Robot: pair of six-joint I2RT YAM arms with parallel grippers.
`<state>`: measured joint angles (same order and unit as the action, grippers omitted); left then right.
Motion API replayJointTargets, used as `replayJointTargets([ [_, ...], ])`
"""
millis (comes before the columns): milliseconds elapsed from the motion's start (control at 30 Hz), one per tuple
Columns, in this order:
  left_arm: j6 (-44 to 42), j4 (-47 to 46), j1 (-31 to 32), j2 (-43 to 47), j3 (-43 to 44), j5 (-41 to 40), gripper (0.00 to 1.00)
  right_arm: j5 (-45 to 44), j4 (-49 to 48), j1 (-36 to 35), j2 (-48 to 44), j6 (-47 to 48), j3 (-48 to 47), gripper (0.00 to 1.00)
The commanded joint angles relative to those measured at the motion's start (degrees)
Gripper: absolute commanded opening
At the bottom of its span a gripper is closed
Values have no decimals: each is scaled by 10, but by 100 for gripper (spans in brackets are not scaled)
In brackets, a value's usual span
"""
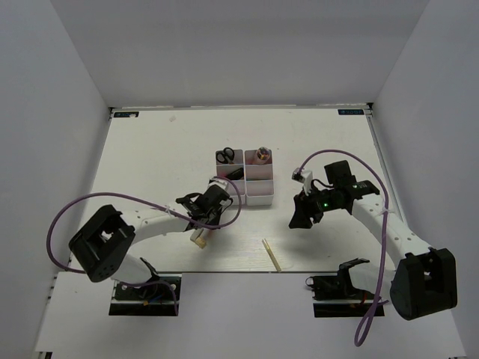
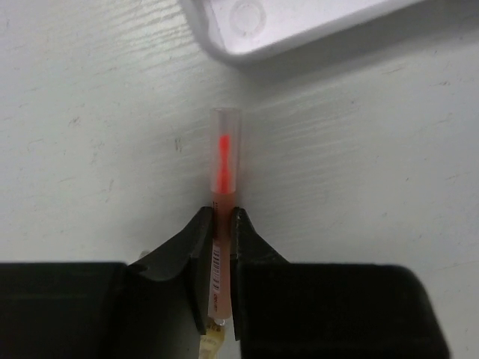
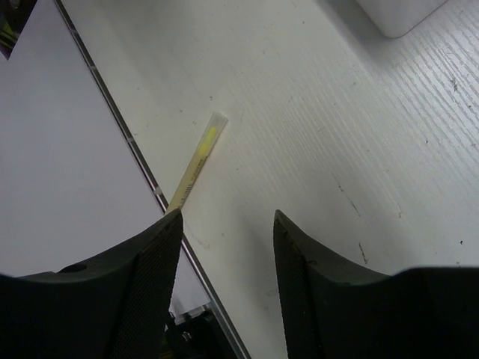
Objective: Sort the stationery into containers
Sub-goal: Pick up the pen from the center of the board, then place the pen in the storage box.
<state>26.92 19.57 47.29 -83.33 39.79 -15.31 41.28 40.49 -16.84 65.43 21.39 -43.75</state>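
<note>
The scene is enclosed by plain white walls (image 1: 239, 52) on three sides. A white table (image 1: 157, 164) with a fine grained texture and a few small scuffs is seen under both arms. A thin metal strip runs along its near edge. Two small dark labels (image 1: 127, 114) are fixed at the far corners of the table, but their writing is too small to be read.

The white bins (image 1: 259, 198) are set near the middle of the table, in two columns of three. The black-handled scissors (image 1: 224, 156) are held in the far left bin. A pinkish item (image 1: 262, 154) is seen in the far right bin, but cannot be made out further.

The left gripper (image 2: 223, 224) is lowered to the table just in front of the bins. Its jaws are clamped together on the barrel of the pink pencil (image 2: 224, 157). The pencil's clear cap, with a red core inside, projects beyond the fingertips toward a bin corner. Fine print is seen on the barrel but cannot be read.

The right gripper (image 3: 227, 217) is held above the table to the right of the bins. Its jaws stand well apart, with nothing between them. The tan pencil (image 3: 198, 153) lies flat just beside the near edge strip, its rear end hidden behind one finger.
</note>
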Motion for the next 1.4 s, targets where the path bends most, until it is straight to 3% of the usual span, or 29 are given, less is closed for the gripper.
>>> replayJointTargets([
  [0,-1,41,1,51,-4,12,1,6,-7,4,-10,-4,-12,54],
  [33,-3,43,12,64,0,10,0,7,-7,4,-9,-4,-12,52],
  [167,-17,35,48,172,25,-18,0,14,-8,5,-8,1,-9,0],
  [267,-49,-44,64,212,3,-46,0,18,-3,5,-5,5,-9,0],
  [300,-72,-122,64,215,-15,-63,0,20,-5,4,-4,6,-8,0],
  [400,-128,-219,65,207,-65,-76,0,19,-8,4,-5,5,-7,0],
  [433,-172,-357,65,195,-89,-77,0,20,-9,7,-3,4,-6,0],
  [500,-213,-495,74,154,-117,-96,0,21,-9,4,-1,6,-5,0],
  [533,-283,-570,78,140,-117,-111,0,21,-9,5,0,8,-5,0],
  [667,-389,-780,87,47,-103,-133,0,21,-7,6,5,10,-5,0],
  [700,-402,-793,90,10,-90,-142,0,21,-7,6,6,12,-6,0],
  [933,-409,-735,94,-5,-26,-138,0,19,-3,8,7,17,-6,0],
  [1367,-358,-784,53,-60,-80,-149,0,29,2,19,7,18,-6,0],
])
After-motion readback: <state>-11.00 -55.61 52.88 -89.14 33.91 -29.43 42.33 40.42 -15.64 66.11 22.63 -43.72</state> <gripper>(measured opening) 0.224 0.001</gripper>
